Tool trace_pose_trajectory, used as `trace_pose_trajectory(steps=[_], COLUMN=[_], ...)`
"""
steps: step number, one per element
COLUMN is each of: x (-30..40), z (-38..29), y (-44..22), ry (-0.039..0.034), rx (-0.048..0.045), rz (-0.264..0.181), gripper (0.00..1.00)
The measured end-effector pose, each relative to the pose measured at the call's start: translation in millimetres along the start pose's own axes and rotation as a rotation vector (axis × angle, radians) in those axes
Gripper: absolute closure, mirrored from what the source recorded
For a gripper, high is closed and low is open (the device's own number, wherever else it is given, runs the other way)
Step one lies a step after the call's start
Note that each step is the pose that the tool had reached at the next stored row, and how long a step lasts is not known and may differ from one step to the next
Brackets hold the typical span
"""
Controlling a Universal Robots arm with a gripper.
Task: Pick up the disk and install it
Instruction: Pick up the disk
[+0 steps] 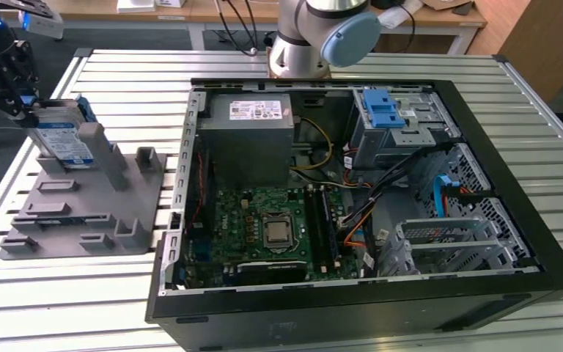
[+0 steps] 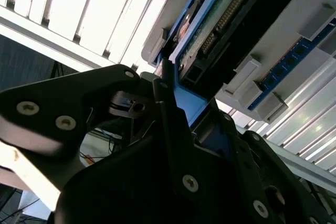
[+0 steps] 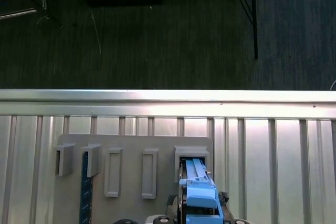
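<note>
Disk (image 1: pixel 64 141) upright in grey stand (image 1: pixel 86 213) slot, top edge exposed so claw (image 1: pixel 26 103) can reach it | claw looks closed on that blue edge, disk directly below | open computer case (image 1: pixel 360 308) well away from claw, same counter (image 1: pixel 115 81)

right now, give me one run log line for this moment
step: pick | disk: upright in grey holder slot | gripper: at its top end | computer case: side open

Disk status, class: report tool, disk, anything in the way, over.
Tool at top of disk. Disk upright in grey fixture slot, outside computer case. Nothing blocking seen.
</note>
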State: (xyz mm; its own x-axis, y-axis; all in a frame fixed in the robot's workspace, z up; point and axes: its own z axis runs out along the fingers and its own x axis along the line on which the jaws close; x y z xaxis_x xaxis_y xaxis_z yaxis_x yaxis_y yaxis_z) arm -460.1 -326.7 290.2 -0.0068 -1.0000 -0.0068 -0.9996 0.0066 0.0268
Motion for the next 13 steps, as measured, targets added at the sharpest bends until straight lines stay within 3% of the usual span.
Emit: trace_pose_trajectory(steps=[13], x=[2.3], z=[0.1], y=[0.0], ry=[-0.0002], rx=[0.0001], rz=[0.012], gripper=[0.63])
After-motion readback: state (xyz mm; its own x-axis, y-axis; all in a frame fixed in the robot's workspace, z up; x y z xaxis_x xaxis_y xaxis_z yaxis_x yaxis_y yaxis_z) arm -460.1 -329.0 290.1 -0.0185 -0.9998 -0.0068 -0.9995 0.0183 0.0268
